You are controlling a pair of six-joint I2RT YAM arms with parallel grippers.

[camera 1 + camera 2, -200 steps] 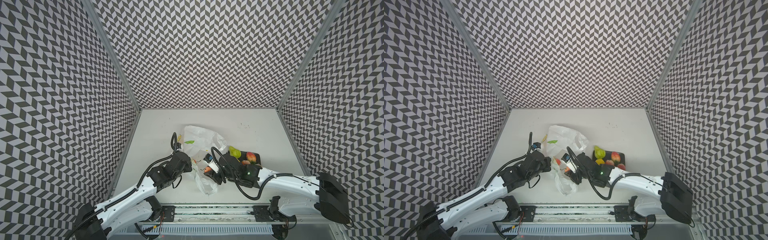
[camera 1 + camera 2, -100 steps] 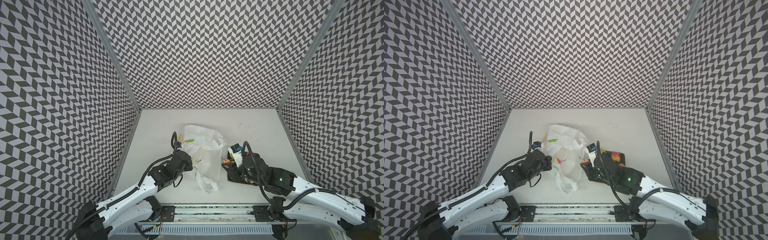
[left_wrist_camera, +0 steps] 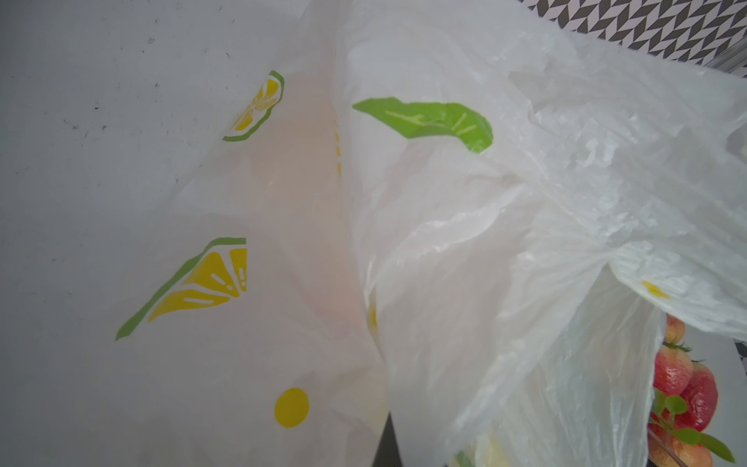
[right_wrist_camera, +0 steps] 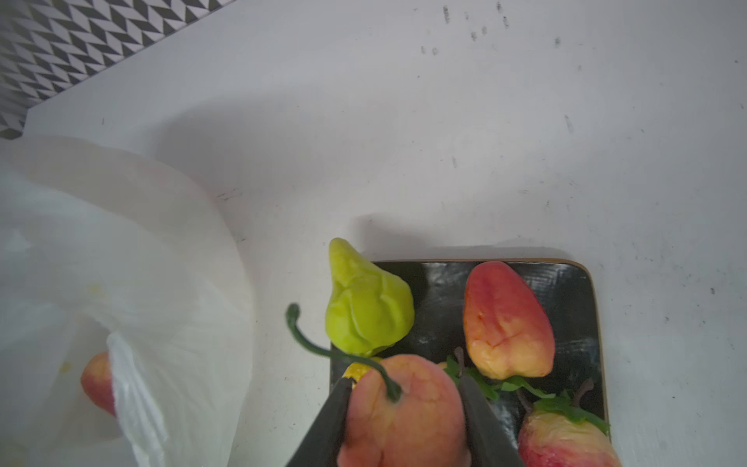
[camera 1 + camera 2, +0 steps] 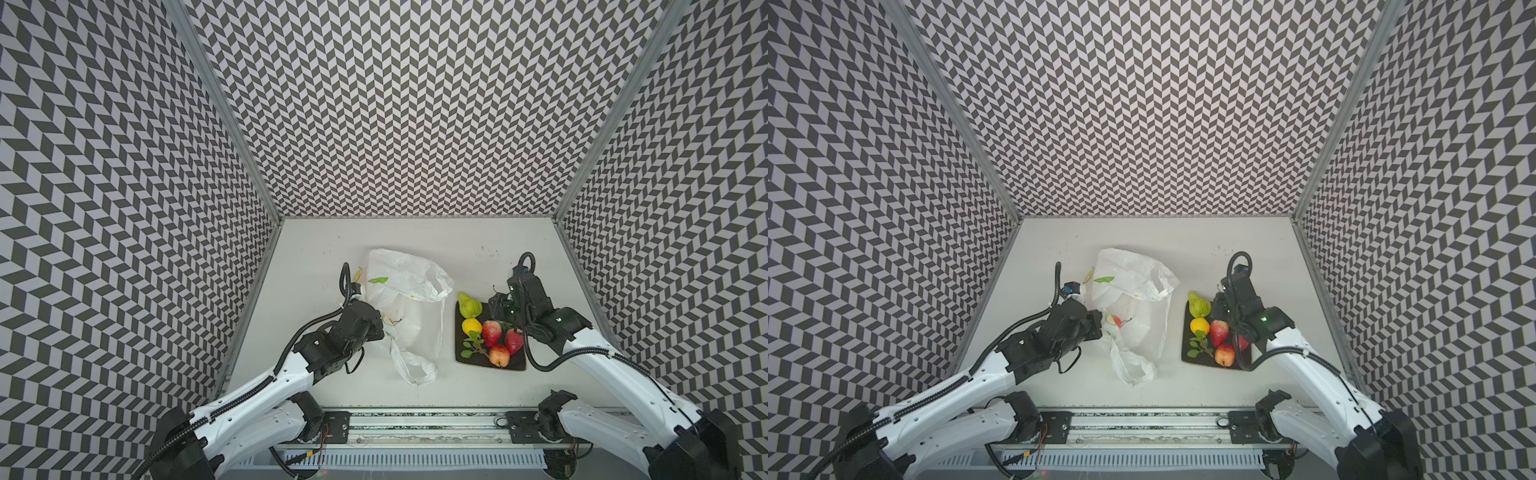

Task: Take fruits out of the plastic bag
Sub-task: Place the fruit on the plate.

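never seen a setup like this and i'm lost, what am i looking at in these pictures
Two robot arms work at a white table. Two pictures look down from above; the other two come from cameras on the wrists. On the table lie a bag and a plate with a pear, a lemon and red fruits. The left gripper is shut on the bag's edge. The right gripper holds a peach over the plate. One more fruit shows inside the bag.
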